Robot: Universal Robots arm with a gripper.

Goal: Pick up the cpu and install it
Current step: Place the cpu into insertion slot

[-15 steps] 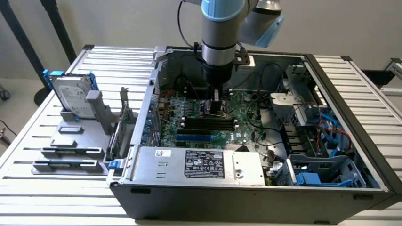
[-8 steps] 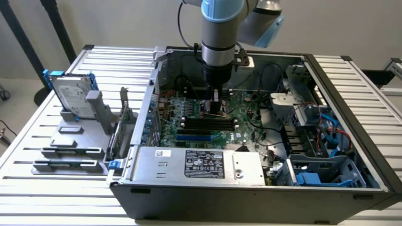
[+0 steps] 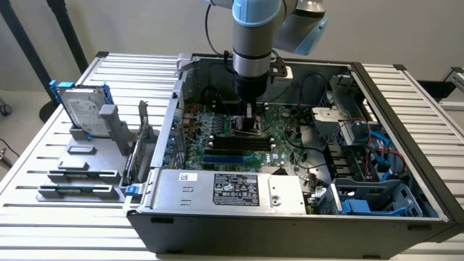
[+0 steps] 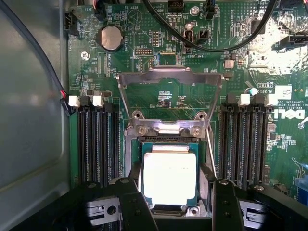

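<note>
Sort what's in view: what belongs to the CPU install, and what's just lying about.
Job:
- cpu, between the tool's fingers
- tool, down over the board
- socket plate, swung open

Lying about:
- hard drive, at the exterior view's left
- power supply
- coin battery
- memory slots

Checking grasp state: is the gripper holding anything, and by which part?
Cannot tell. The chip sits in its socket, right at the gripper; no hold can be made out.
</note>
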